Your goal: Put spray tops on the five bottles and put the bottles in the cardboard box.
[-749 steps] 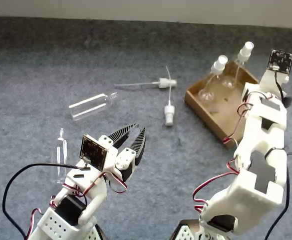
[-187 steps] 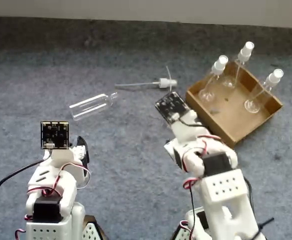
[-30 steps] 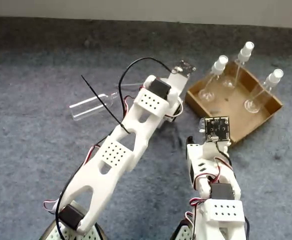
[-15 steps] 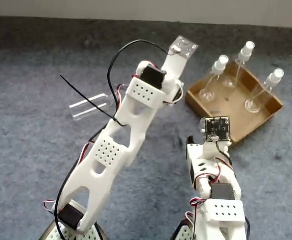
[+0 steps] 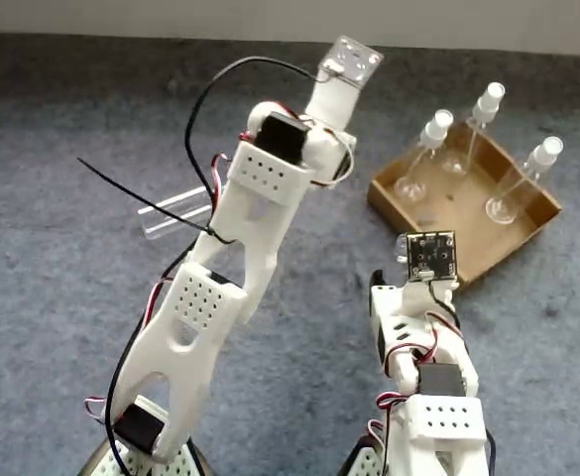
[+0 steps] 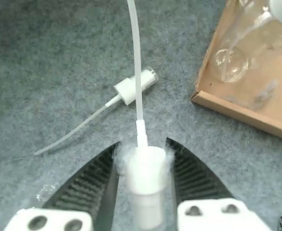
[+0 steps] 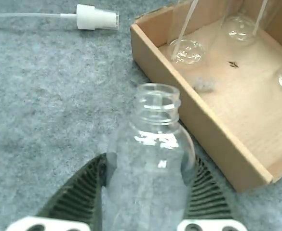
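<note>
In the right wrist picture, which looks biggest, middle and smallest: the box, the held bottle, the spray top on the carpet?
1. cardboard box
2. bottle in the right pincer; it sits closest to the camera, so it looks big
3. spray top on the carpet

We saw a grey, carpet-like tabletop (image 5: pixel 52 297) with a speckled, slightly matted nap. Along its far edge we saw a pale, plain strip of wall (image 5: pixel 121 18).

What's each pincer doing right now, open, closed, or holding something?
Left pincer: closed on a spray top.
Right pincer: closed on an uncapped bottle.
</note>
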`<state>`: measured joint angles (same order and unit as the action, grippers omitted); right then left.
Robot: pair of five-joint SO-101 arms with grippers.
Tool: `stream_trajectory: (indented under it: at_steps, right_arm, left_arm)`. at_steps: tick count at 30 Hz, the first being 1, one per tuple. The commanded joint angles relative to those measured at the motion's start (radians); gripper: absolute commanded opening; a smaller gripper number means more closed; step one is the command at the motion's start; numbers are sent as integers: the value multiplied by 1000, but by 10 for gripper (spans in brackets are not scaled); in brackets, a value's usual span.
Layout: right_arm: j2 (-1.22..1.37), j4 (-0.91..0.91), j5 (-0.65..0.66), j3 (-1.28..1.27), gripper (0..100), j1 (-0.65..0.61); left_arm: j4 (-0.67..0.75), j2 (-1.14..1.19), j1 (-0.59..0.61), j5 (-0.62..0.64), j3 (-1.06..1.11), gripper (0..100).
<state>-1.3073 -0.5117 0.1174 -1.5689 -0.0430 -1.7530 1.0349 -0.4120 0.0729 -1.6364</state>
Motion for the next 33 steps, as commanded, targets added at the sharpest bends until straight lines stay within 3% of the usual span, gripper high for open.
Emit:
stream_trajectory:
  at_steps: [1, 6, 11, 29, 33]
  right_arm:
    - [-15, 28, 2, 7, 81, 7]
    - [-15, 28, 2, 7, 81, 7]
    - [-15, 28, 2, 7, 81, 7]
    - [-15, 28, 2, 7, 81, 7]
    - [-15, 30, 2, 7, 81, 7]
  left_arm:
    - [-9, -102, 39, -8, -18, 5]
    - [-9, -150, 38, -8, -10, 5]
    - [-9, -260, 39, -8, 133, 5]
    - [-3, -1035, 31, -11, 1125, 7]
    - [-2, -1179, 31, -144, 1326, 7]
